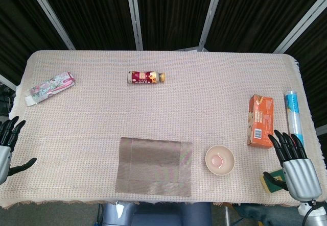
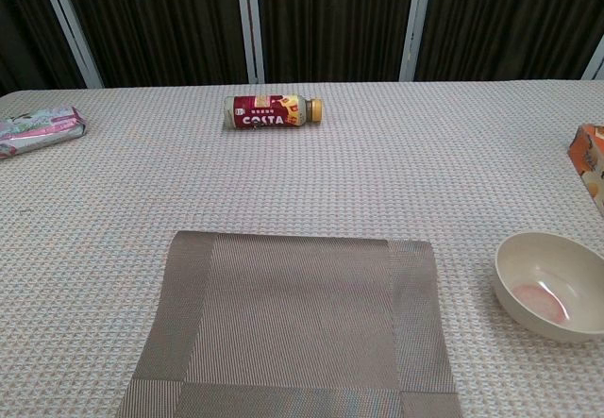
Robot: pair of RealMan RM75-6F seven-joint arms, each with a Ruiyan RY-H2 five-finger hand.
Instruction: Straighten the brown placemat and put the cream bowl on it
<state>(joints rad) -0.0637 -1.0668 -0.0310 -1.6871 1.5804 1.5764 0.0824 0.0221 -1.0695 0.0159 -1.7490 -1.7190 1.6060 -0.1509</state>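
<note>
A brown woven placemat [image 1: 154, 166] lies flat near the front edge of the beige cloth-covered table [image 1: 204, 103], its sides sitting slightly askew to that edge. Just beside its right side, apart from it, stands an upright cream bowl [image 1: 220, 160], round and shallow, with a faint pink mark inside. The bowl is empty and is not yet on the mat, so both parts of the task look unfinished.

The robot's left hand [image 1: 9, 147] hangs at the table's left border with dark fingers spread and nothing in them; the right hand [image 1: 294, 166] rests at the right border, fingers likewise apart, holding nothing (a small green-and-yellow object [image 1: 271, 181] lies close under it, though contact cannot be told from this view). Both hands appear parked wide, probably to leave the work area free.

Open cloth surrounds the placemat on its left and far sides, giving room to turn it; the front edge is close, so there is little slack there. Further off lie a red Costa drink bottle [image 1: 146, 77] on its side, a pink floral packet [image 1: 51, 88], an orange carton [image 1: 260, 120] and a pale blue tube [image 1: 294, 114]. The carton and tube sit near the right hand's likely path to the bowl.
</note>
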